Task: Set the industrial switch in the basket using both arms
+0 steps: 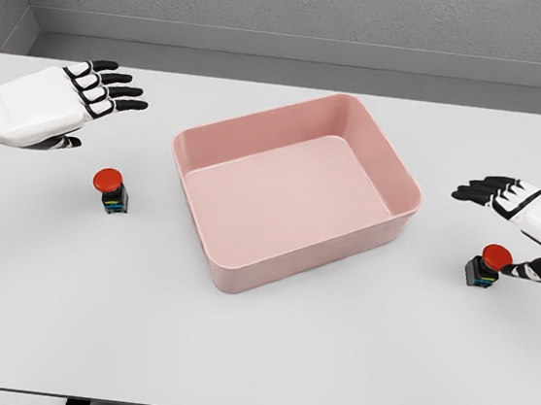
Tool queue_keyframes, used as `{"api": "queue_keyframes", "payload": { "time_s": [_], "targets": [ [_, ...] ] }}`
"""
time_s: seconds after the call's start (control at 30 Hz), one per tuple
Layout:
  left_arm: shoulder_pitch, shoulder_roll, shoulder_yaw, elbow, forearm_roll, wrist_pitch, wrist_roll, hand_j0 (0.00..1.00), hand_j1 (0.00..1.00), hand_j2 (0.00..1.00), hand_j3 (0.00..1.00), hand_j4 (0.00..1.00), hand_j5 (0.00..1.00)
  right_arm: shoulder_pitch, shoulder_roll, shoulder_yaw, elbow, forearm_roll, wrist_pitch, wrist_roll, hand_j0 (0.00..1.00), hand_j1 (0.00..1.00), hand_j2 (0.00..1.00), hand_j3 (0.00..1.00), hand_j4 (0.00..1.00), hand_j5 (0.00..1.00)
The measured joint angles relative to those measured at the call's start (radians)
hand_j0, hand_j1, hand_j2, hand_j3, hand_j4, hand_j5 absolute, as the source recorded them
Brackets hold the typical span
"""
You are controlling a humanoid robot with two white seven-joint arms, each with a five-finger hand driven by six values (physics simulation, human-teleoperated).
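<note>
The left robot hand (92,94) hangs over the far-left part of the desk (254,347), fingers stretched out flat and slightly fanned toward the middle, thumb tucked below; it holds nothing. Just in front of it and a little to its right, apart from the fingers, an industrial switch (110,190) with a red mushroom cap on a dark body stands upright on the desk.

The right robot hand (512,225) comes in at the right edge, fingers extended and loose toward the centre, thumb reaching down beside a second industrial switch (486,265). The thumb tip is at the red cap's edge; whether it touches cannot be told. The fingers do not close around this switch.

Between the two switches sits the pink basket (242,282), a shallow rectangular tub turned at an angle, with nothing inside. Both switches stand outside it, one near each side.
</note>
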Motion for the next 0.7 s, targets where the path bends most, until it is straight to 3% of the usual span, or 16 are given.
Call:
{"api": "queue_keyframes", "payload": {
  "time_s": [0.17, 0.37, 0.7],
  "targets": [
    [0.003, 0.002, 0.000, 0.000, 0.000, 0.000, -0.005, 1.00, 1.00, 1.00, 1.00, 1.00, 1.00, 0.006, -0.002, -0.002, 0.001, -0.003, 0.001, 0.000, 1.00, 1.00, 1.00, 1.00, 1.00, 1.00],
    [0.008, 0.053, -0.001, -0.001, 0.000, 0.000, -0.044, 1.00, 1.00, 1.00, 1.00, 1.00, 1.00, 0.018, -0.007, -0.005, 0.003, -0.003, 0.079, 0.008, 1.00, 1.00, 1.00, 1.00, 1.00, 1.00],
    [0.000, 0.094, -0.073, -0.034, -0.002, -0.001, -0.159, 1.00, 1.00, 1.00, 1.00, 1.00, 1.00, 0.014, -0.009, -0.005, 0.001, -0.001, 0.190, 0.209, 1.00, 1.00, 1.00, 1.00, 1.00, 1.00]
  ]
}}
